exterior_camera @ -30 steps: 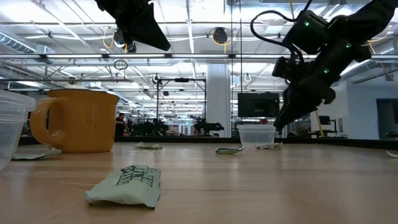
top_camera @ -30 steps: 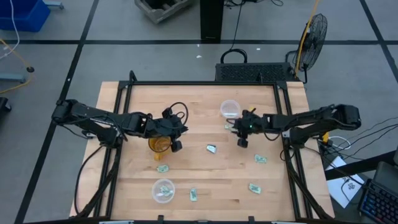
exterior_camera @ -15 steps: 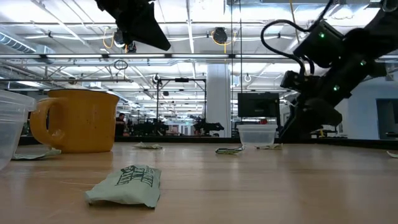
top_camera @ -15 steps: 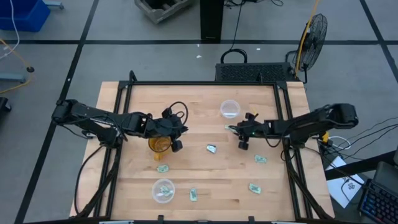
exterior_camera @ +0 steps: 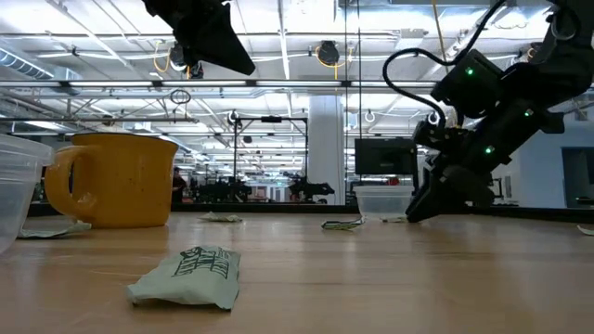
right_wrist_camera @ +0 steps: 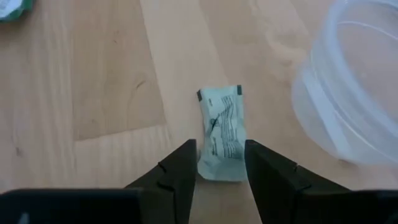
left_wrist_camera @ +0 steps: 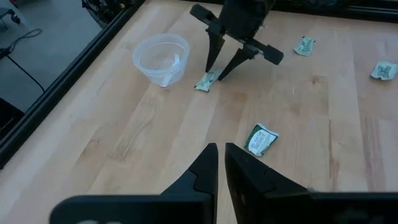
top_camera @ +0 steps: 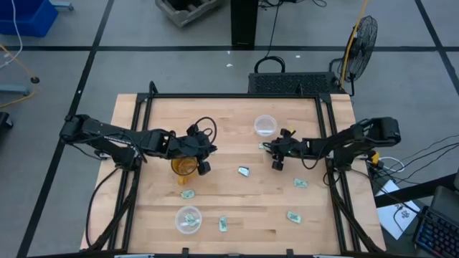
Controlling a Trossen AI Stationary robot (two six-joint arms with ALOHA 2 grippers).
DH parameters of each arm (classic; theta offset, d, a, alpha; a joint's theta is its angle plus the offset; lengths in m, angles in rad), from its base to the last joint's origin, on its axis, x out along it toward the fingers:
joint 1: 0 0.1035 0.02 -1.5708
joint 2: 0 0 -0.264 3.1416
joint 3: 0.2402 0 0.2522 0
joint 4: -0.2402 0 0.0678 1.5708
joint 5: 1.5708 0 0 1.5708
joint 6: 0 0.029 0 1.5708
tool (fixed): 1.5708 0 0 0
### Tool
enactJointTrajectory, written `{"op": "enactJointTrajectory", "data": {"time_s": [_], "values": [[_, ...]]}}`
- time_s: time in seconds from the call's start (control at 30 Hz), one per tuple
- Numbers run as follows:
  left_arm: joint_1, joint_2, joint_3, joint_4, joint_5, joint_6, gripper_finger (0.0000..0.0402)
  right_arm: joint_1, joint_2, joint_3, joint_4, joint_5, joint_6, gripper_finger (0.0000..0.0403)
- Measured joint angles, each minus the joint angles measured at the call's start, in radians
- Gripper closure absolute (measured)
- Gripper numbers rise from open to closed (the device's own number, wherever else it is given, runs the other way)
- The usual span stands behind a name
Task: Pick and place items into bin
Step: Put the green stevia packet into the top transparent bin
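Several small pale green-and-white packets lie flat on the wooden table. One packet (right_wrist_camera: 222, 134) (top_camera: 264, 147) lies beside a clear plastic cup (top_camera: 265, 126) (right_wrist_camera: 354, 93). My right gripper (right_wrist_camera: 221, 171) (exterior_camera: 422, 211) is open and low at the table, one finger on each side of that packet's near end; whether they touch it, I cannot tell. My left gripper (left_wrist_camera: 219, 158) (top_camera: 201, 163) is shut on nothing and hovers above the amber-orange cup (top_camera: 184, 166) (exterior_camera: 116, 181). Other packets (top_camera: 244, 170) (top_camera: 188, 193) (exterior_camera: 190, 274) lie scattered.
A second clear cup (top_camera: 188, 218) stands near the table's near edge, with packets (top_camera: 224, 224) (top_camera: 292, 215) (top_camera: 300, 183) around it and to the right. Dark frame rails (top_camera: 330, 143) run along the table's sides. A packet lies in the table's middle.
My right gripper has come down from above the table to its surface beside the clear cup, tipping its fingers downward, and now straddles the packet there. The left arm has kept still.
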Motion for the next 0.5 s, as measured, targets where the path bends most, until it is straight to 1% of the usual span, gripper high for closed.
{"op": "enactJointTrajectory", "data": {"time_s": [0.07,0.13,0.33,0.4,0.5], "values": [[0.0,0.0,0.0,0.0,0.0,0.0,0.0364,0.0,0.011,0.001,-0.011,0.001,0.0,0.0281],[0.0,0.0,0.0,0.0,0.0,0.0,0.0364,0.001,0.016,0.001,-0.019,0.002,0.003,0.0299],[0.0,0.0,0.0,0.0,0.0,0.002,0.0364,0.01,0.019,0.0,0.014,0.0,0.002,0.0386],[0.0,0.0,0.0,0.0,0.0,0.003,0.0364,0.018,0.02,-0.001,0.041,0.001,0.001,0.0396],[0.0,0.0,0.0,0.0,0.0,0.003,0.0364,0.039,0.0,-0.002,0.111,0.004,-0.006,0.0393]]}}
